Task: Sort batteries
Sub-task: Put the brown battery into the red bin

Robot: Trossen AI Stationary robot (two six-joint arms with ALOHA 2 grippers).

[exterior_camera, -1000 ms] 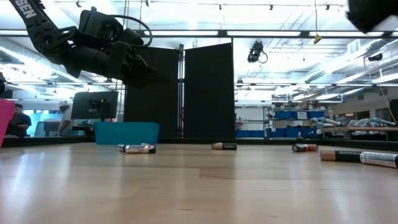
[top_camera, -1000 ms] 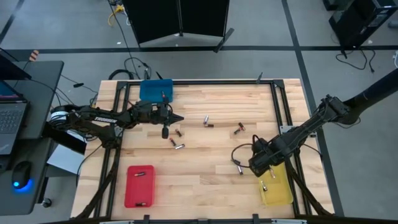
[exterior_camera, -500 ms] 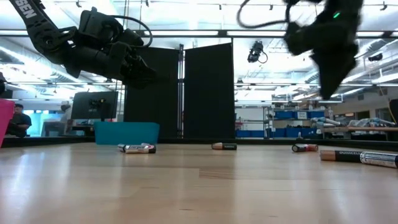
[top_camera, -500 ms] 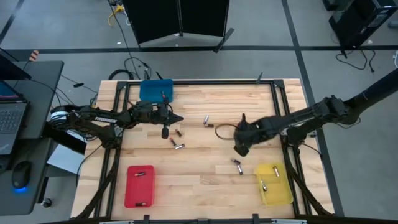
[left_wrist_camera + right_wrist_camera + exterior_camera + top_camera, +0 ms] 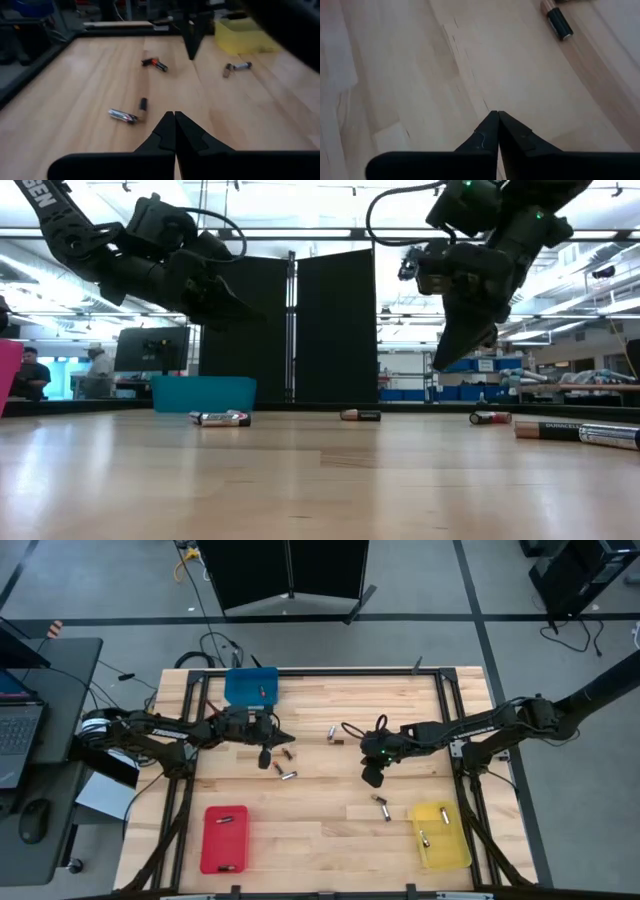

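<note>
Overhead, the wooden counter carries three coloured trays: a blue tray at the far edge on the left arm's side, a red tray at the near edge on that same side, and a yellow tray at the near edge on the right arm's side. The batteries lie scattered across the middle of the counter and in the trays. A pair of batteries sits near the centre toward the far edge, three more cells lie just beside the left gripper, and another pair rests close to the yellow tray. Small cells show inside the red tray and the yellow tray, and one lies in the blue tray.

The left gripper hangs above the counter just in front of the blue tray, its fingers pressed together with nothing between them; the left wrist view shows the closed tips pointing toward the loose cells. The right gripper hovers over bare wood toward the counter's centre, between the far pair and the pair by the yellow tray, also clenched on nothing; from its wrist camera the tips meet above the planks, with one black-and-copper battery lying apart from them. At table height both grippers stay clear of the surface, and two people stand in the room behind.
</note>
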